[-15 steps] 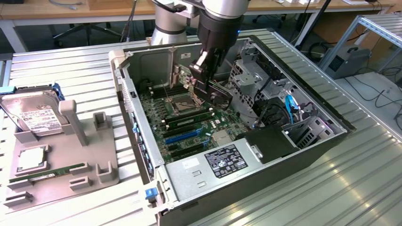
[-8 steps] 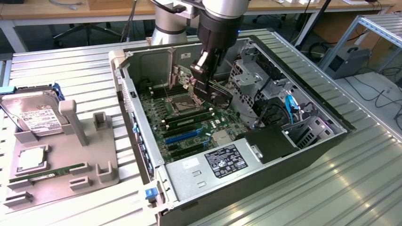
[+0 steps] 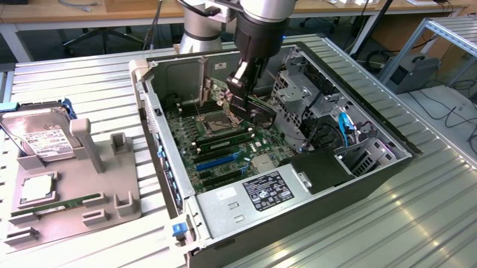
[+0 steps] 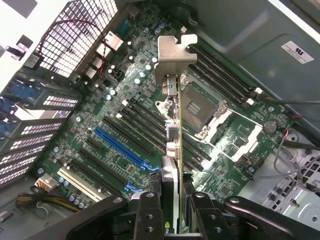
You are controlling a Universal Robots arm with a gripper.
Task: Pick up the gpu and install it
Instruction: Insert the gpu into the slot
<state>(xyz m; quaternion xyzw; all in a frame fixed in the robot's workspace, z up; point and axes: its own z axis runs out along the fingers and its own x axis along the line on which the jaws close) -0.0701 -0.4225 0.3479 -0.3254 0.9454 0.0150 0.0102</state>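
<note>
Nearest me, the fingers (image 4: 150, 212) pinch the gpu (image 4: 172, 132) edge-on, its silver bracket (image 4: 173, 55) at the far end. It hangs above the motherboard (image 4: 235, 140) inside the case (image 3: 298, 215), between the blue slot (image 4: 120, 145) and the CPU socket (image 4: 200, 107); I judge it not yet seated. To do this well I'd keep the card upright and parallel to its slot, bracket toward the case's rear wall, and press evenly. Counting from the tabletop's (image 3: 417, 223) edge at the exterior view's left: one hard drive (image 3: 41, 139), two RAM sticks (image 3: 56, 204), one case, one gpu, one blue slot.

The gpu (image 4: 174, 137) has a dull silver metal bracket (image 4: 172, 60), the fingers (image 4: 150, 215) matt black.
</note>
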